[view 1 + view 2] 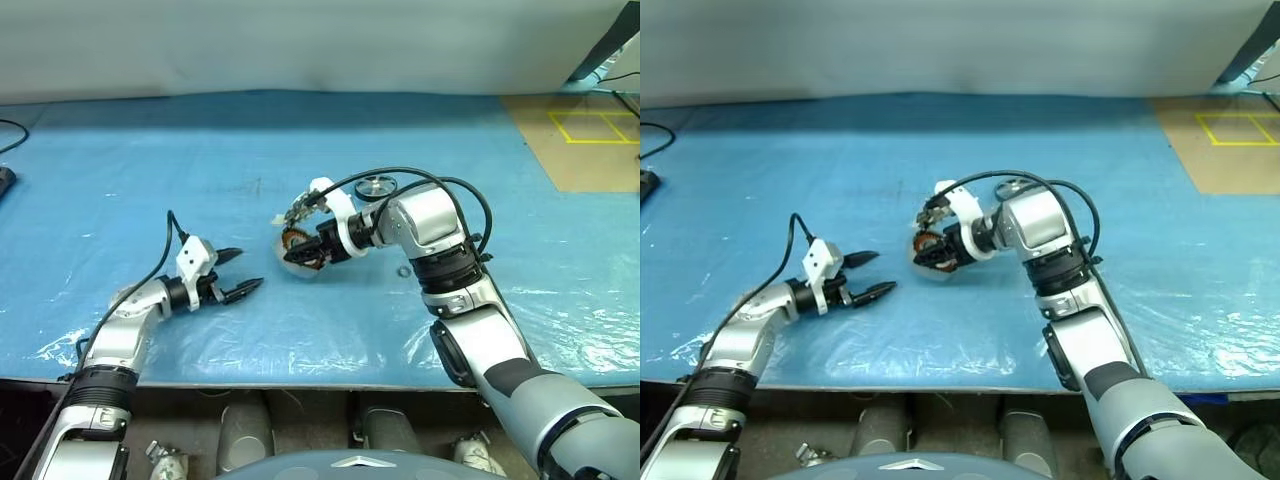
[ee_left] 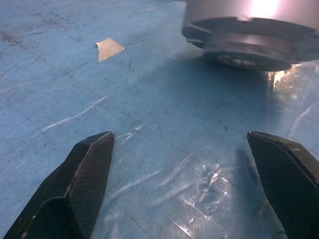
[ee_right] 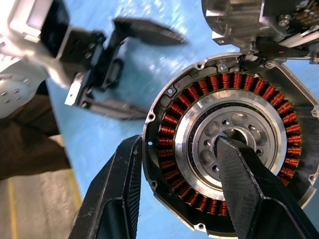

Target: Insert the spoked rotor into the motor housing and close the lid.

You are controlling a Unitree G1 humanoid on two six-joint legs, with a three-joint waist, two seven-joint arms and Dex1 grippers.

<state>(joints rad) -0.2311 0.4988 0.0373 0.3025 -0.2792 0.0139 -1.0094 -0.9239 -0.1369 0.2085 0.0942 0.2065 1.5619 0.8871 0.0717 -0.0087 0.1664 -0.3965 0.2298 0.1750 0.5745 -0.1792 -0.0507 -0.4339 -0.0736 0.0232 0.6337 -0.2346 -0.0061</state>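
The motor housing [image 3: 227, 149] is gripped across its wall by the right gripper [image 1: 305, 255]; beyond it lies the spoked rotor [image 1: 377, 185], beside it waits the wide-open left gripper [image 1: 243, 273]. A slip could drop the housing.

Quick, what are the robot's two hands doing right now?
Left gripper: open, holding nothing.
Right gripper: shut on the motor housing, one finger outside its rim, one in its hub.
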